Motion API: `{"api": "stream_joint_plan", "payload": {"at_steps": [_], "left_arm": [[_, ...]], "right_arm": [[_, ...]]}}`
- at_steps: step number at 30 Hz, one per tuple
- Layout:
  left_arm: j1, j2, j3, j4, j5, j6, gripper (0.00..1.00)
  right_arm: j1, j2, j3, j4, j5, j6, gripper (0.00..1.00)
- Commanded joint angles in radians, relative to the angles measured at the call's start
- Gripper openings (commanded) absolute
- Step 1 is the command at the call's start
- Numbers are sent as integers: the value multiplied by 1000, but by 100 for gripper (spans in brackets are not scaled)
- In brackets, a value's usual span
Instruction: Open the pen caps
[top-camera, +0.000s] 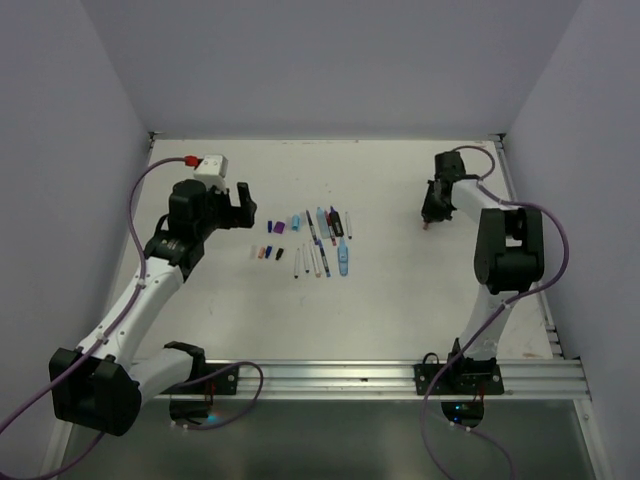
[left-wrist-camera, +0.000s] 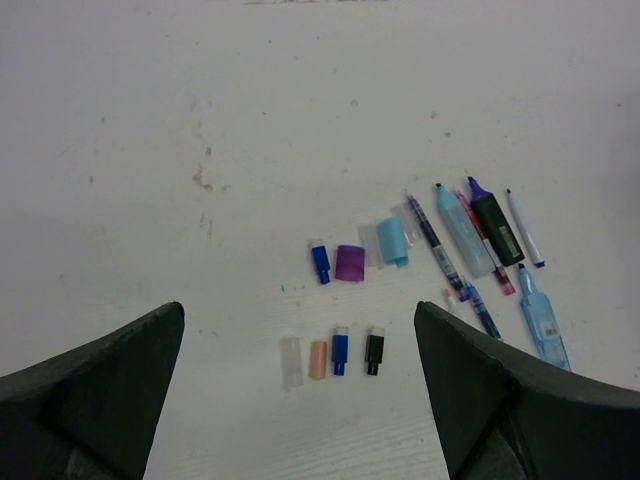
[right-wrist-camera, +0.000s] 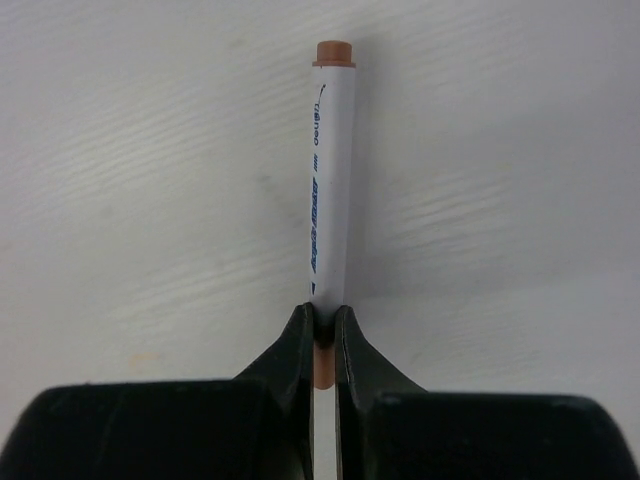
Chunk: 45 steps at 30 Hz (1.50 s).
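White pen (right-wrist-camera: 331, 180) — tail inside right gripper (right-wrist-camera: 323, 318)

On barrel of white pen (right-wrist-camera: 331, 180): blue print running lengthwise, small dark script nearer the orange end. Both too blurred to read. Nothing else legible.

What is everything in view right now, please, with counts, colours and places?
White table: one; under everything.
Thin pens and markers: about ten; purple, light blue, pink, black, white, blue; side by side mid-table.
Small stubby plastic pen caps: eight; two blue, two clear, purple, light blue, orange, black; loose, left of the pens.
White pen with orange ends: one; gripped, far right of the table.
Left fingers: two, black; open above the caps.
Right fingers: two, black; shut on the white pen.
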Motion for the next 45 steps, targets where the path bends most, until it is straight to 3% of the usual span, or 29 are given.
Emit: {"api": "stream_joint_plan", "payload": {"at_steps": [1,4,10,18,30,45], "left_arm": [[3,-22,-17,100,190,55,100],[2,-23,-11,117,263,16,99],[-17,-35,-43,226,353,-171,99],[-279,-11,-103,376,165,-356,93],[-442,136,-65,436,34,-247,76],[-457,254,-22,488,-10,-238,63]], "right_arm": [[124,-135,4,-17,-111,-88,0],[205,-210,-16,30,-182,-68,0],[346,-374,-136,234,-216,144,0],[566,-472,-168,331,-50,339,0],[661,-517,-196,370,-43,452,0],[707,-546,-263,423,-56,480,0]]}}
